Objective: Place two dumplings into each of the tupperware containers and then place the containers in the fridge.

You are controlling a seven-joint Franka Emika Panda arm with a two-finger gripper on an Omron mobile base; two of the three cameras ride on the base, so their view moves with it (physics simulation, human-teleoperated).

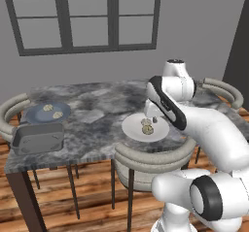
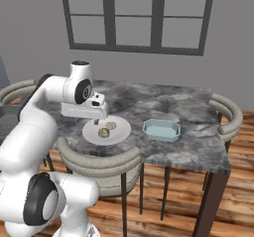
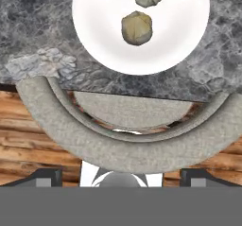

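You see the gripper (image 3: 121, 175) released at frame bottom, above two dumplings (image 3: 137, 28) on the white plate (image 3: 94, 40) at upper centre, chair (image 3: 132, 147) below.

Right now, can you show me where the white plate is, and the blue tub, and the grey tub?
white plate (image 3: 99, 31), hand view, on its bare face left of the dumplings.
pale blue tub (image 2: 161, 130), right base view, on its floor inside.
dark grey tub (image 1: 39, 138), left base view, on its floor inside.
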